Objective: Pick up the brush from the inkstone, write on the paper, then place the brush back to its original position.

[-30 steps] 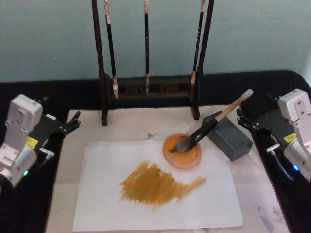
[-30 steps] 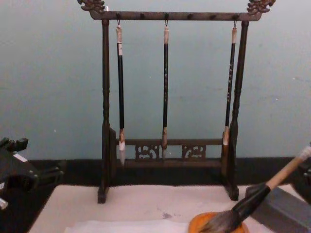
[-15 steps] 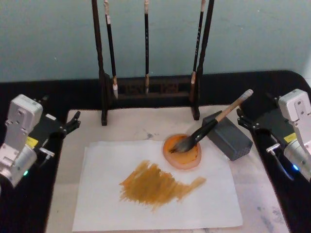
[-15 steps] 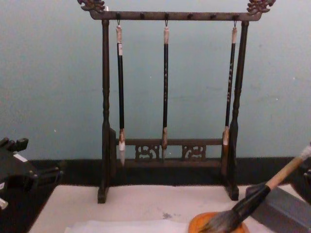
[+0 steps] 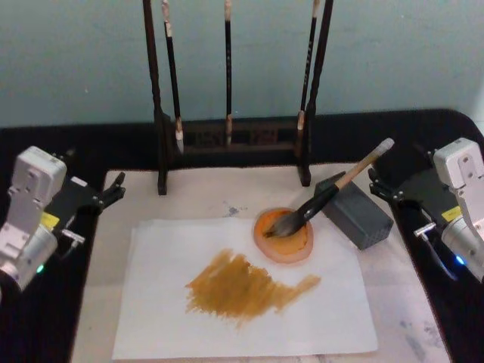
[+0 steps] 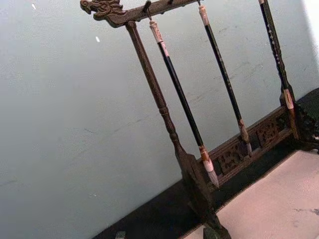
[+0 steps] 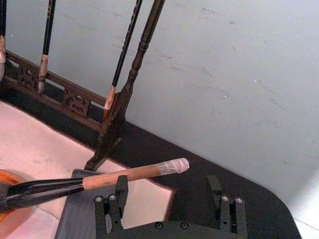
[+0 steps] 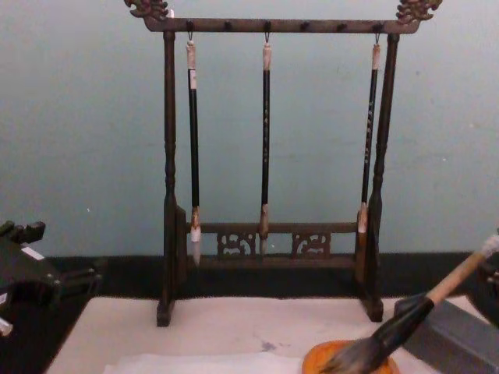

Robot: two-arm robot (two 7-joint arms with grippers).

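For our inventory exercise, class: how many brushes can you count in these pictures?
4. Three slim ones hang on the rack: left brush, middle brush, right brush. The large brush lies tuft in the orange dish, handle on the grey block. None seems hidden.

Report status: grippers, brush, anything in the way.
Left gripper parked far left; right gripper by brush handle, jaws open, empty. Brush tuft in orange dish, handle on grey block. Paper already streaked ochre. Brush rack behind, no obstruction.
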